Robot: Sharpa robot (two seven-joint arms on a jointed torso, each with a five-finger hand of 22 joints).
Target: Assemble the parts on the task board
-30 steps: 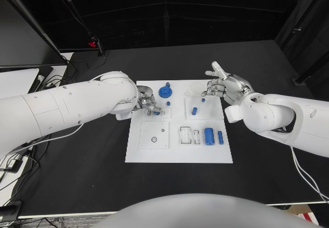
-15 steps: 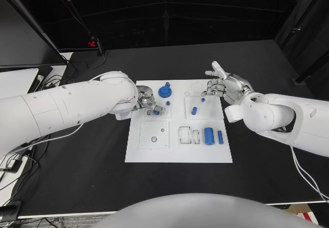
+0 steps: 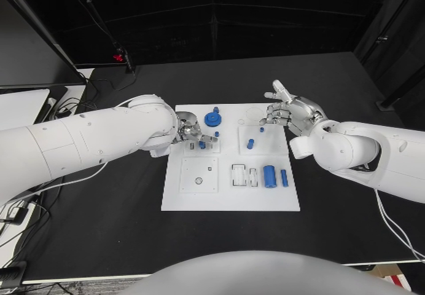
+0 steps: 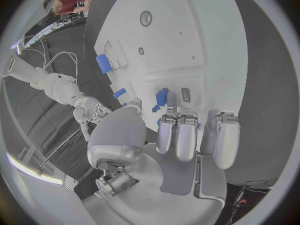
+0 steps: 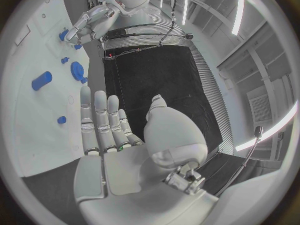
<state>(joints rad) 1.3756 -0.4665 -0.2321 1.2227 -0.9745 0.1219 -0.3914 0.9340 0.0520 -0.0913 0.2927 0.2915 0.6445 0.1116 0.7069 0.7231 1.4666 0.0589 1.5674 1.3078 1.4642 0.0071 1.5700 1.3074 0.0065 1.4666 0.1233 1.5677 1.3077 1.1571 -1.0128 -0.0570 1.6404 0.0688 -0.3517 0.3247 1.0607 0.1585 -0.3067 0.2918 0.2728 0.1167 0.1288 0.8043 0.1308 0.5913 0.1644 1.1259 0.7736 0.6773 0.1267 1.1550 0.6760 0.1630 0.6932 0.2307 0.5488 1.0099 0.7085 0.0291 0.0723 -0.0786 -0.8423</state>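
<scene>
A small blue part (image 3: 202, 145) is pinched at the fingertips of the left hand (image 3: 190, 135), just above the task board (image 3: 232, 201) near its far-left area. The right hand (image 3: 290, 112) is held empty with fingers apart beside the board's far-right corner.

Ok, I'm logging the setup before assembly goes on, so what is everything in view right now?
Table: one, black, under everything.
Task board: one, white, middle of the table.
Round part: one, blue, board's far edge.
Thick cylinder: one, blue, board's near right.
Thin rod: one, blue, right of the thick cylinder.
Short peg: one, blue, board's right middle.
Small part: one, blue, at the left hand's fingertips.
Left hand: silver, on the board's left.
Right hand: silver, holds nothing, at the board's far right corner.
</scene>
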